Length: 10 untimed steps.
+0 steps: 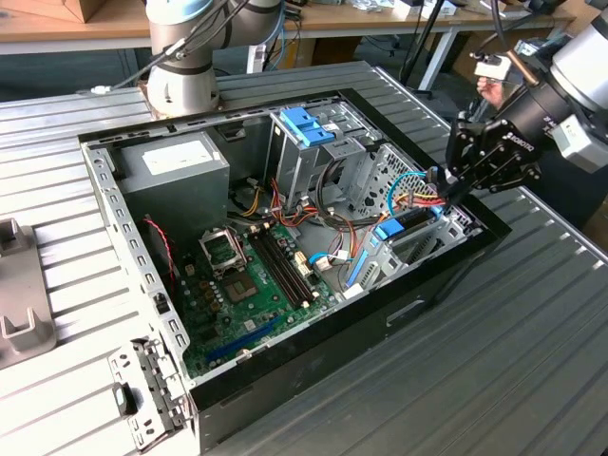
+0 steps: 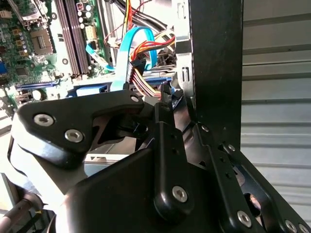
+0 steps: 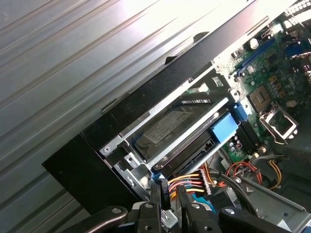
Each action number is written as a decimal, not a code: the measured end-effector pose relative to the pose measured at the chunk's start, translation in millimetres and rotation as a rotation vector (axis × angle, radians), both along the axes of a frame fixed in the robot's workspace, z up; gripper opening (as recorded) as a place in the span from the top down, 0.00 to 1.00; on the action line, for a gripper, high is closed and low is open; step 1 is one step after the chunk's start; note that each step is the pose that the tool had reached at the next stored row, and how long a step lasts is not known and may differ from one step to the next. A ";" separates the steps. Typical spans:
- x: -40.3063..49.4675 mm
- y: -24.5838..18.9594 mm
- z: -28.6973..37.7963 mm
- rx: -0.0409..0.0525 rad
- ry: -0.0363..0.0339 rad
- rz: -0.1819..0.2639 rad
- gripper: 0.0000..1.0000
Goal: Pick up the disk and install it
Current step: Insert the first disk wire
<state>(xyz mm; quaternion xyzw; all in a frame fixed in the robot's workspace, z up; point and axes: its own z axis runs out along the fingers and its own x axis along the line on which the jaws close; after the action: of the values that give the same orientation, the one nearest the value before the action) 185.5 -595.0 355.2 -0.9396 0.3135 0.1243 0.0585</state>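
The gripper (image 1: 454,180) is at the cables beside the disk (image 3: 167,130) in its bay; finger opening indeterminate.

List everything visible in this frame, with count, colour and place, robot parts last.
Computer case: one, black, open on the ribbed metal table.
Motherboard: one, green, on the case floor.
Power supply: one, grey, far corner of the case.
Blue latch: one, atop the drive cage.
Disk: one, grey with light blue carrier, in the bay by the case's side wall.
Gripper: one, black, at the cables beside the disk bay.
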 end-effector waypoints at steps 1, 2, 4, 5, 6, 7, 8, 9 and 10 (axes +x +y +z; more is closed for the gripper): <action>-0.1 -0.8 -0.4 0.0000 0.0000 0.000 0.73; -0.1 -1.3 -0.6 -0.0001 0.0000 0.000 0.73; -0.1 -2.4 -1.0 -0.0002 0.0000 0.000 0.73; -0.1 -3.2 -1.4 -0.0001 0.0000 0.000 0.73; -0.1 -3.8 -1.7 -0.0001 0.0000 0.000 0.73; -0.1 -4.0 -1.9 0.0000 0.0000 0.000 0.73; -0.1 -4.0 -1.9 0.0000 -0.0001 0.000 0.73; -0.1 -4.0 -1.8 -0.0001 0.0000 0.000 0.73; -0.1 -4.1 -1.8 -0.0002 0.0000 0.000 0.73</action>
<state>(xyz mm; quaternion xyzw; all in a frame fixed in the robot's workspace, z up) 185.4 -599.1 353.4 -0.9396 0.3135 0.1242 0.0584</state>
